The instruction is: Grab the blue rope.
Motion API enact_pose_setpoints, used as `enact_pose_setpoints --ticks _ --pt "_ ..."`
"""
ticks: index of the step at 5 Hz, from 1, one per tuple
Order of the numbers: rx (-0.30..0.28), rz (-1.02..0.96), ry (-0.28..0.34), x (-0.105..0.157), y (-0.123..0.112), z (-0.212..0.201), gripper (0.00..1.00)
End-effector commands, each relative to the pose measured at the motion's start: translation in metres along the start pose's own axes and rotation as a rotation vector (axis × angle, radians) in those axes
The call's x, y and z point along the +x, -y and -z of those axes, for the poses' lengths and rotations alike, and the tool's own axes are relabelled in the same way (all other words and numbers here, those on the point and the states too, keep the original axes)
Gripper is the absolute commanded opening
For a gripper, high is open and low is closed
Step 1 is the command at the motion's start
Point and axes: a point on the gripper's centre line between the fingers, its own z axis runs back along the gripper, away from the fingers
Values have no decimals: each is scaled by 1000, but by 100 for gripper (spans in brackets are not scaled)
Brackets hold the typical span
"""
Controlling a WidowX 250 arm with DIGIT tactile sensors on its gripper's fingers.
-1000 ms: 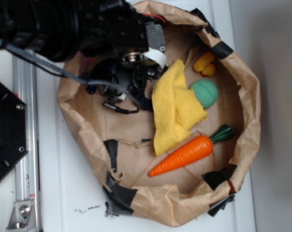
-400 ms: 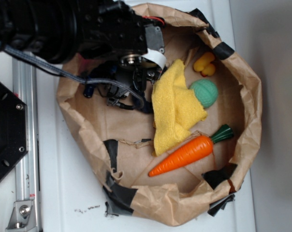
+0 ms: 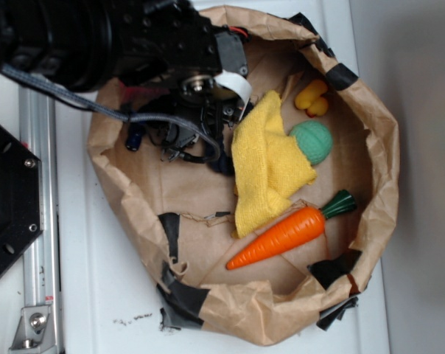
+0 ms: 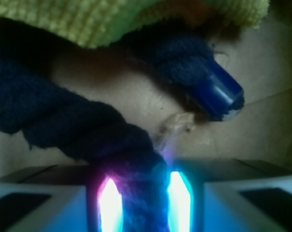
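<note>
A: Gripper (image 4: 138,205) status?
B: Clamped on the blue rope (image 4: 73,125). Wrist view shows the navy twist pinched between both fingers (image 4: 39,205), glowing at the contact edges.
A: Where's the rope sitting?
B: Inside the paper bag (image 3: 370,140), in its part nearest the table's top-left corner, under the arm. One shiny blue capped end (image 4: 218,92) pokes out just beside the yellow cloth (image 4: 126,19); the rope curves back under the cloth edge.
A: Exterior view confirm?
B: Partly. The gripper (image 3: 197,122) is down in the bag, mostly hiding the rope (image 3: 221,164). Only dark bits show beside the yellow cloth (image 3: 267,166).
A: Other contents?
B: Carrot (image 3: 289,234) toward the table's bottom edge, close to the cloth tip. Green ball (image 3: 312,141) against the cloth. Yellow duck (image 3: 312,97) near the bag's top rim. All apart from the gripper.
</note>
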Motion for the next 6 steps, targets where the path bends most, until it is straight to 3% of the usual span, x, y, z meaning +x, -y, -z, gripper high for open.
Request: enact_pose_setpoints --ticks 1,2,3,5,6 --pt "-10 -88 16 -4 6 -18 0" --pt "41 -181 93 21 24 -70 0" --pt "-11 -377 56 42 28 -121 0" --pt "-107 -510 62 66 42 -143 0" --pt "-82 -515 57 63 44 -140 0"
